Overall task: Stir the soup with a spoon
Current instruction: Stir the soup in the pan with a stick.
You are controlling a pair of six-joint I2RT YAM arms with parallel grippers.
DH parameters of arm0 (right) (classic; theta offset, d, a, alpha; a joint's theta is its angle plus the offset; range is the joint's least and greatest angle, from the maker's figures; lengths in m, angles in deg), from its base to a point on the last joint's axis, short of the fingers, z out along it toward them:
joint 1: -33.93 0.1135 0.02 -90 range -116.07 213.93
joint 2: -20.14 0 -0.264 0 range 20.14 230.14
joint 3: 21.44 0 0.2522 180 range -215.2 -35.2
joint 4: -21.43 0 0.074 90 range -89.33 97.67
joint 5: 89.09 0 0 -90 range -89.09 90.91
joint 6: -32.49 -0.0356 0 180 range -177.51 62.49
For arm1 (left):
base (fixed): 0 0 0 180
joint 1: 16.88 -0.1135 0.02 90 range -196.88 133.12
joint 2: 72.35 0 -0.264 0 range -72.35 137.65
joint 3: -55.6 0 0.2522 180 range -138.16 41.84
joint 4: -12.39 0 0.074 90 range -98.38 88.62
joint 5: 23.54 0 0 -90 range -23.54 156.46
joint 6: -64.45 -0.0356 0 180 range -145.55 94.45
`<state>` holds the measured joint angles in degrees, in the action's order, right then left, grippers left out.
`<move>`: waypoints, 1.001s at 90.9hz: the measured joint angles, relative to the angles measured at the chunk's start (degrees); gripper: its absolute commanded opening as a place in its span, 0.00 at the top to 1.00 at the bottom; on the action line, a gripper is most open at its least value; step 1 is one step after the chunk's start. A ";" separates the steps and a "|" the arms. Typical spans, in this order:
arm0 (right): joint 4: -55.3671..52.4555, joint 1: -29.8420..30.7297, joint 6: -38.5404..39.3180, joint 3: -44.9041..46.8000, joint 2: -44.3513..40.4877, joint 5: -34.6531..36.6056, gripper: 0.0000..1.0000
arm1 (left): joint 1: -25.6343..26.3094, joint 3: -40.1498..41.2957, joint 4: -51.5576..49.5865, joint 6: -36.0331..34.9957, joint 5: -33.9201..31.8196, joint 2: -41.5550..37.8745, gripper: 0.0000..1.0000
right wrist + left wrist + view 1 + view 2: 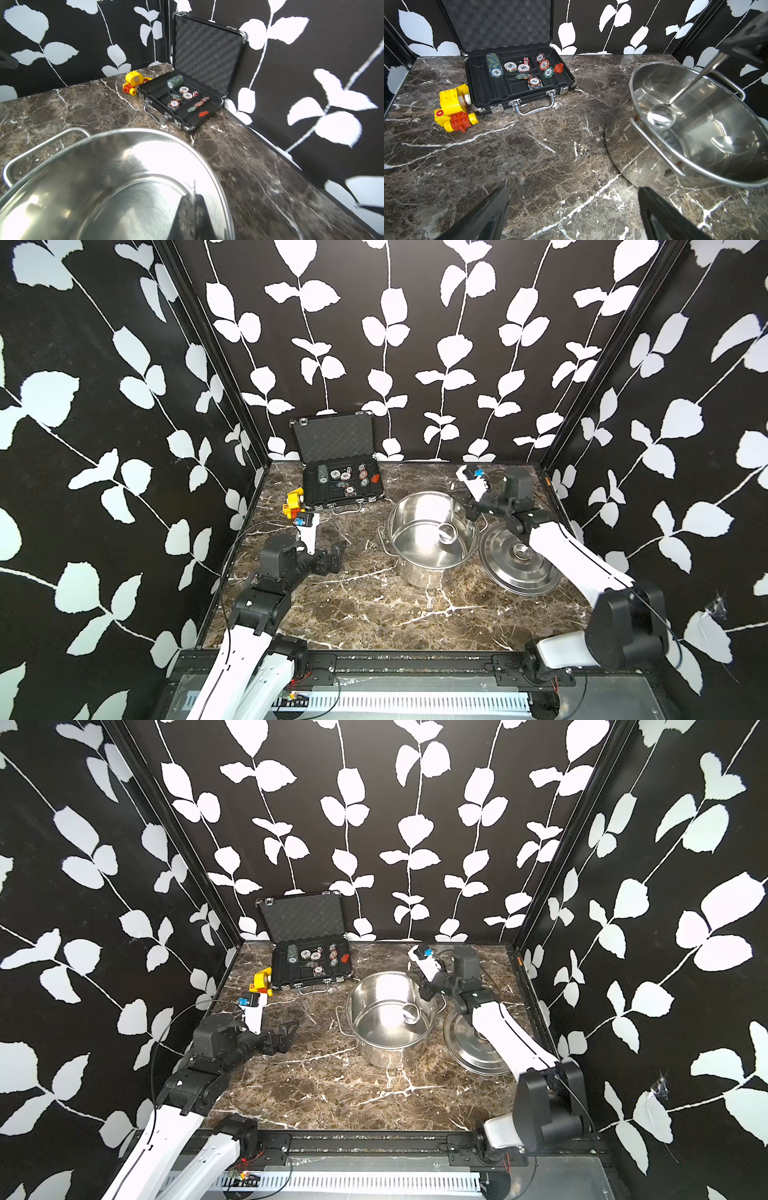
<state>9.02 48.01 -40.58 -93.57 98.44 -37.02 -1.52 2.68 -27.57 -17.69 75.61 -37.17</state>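
Observation:
A steel pot [415, 568] [374, 1048] stands on the marble table, right of centre, and no soup shows inside it. The spoon [447, 533] [409, 1013] hangs with its small round bowl low inside the pot and its thin handle slanting up to the far right rim. My right gripper [472, 512] [426, 990] is shut on the handle's top. In the right wrist view the closed gripper [192, 197] pinches the spoon [194, 187] above the pot [93, 187]. My left gripper [337, 556] [574, 207] is open and empty, low over the table left of the pot [708, 128], facing the spoon [661, 117].
The pot's round steel lid [517, 568] lies flat to the right of the pot, under my right arm. An open black case of poker chips [340, 485] stands at the back wall. A yellow and red toy [294, 504] lies left of the case.

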 measured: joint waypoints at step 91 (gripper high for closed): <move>-8.22 24.92 0.04 5.29 -10.64 7.50 1.00 | 0.00 0.00 0.00 0.00 0.02 -0.13 0.01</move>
<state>0.80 72.93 -40.54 -88.28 87.80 -29.52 -1.52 2.68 -27.57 -17.69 75.63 -37.30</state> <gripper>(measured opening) 0.052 0.986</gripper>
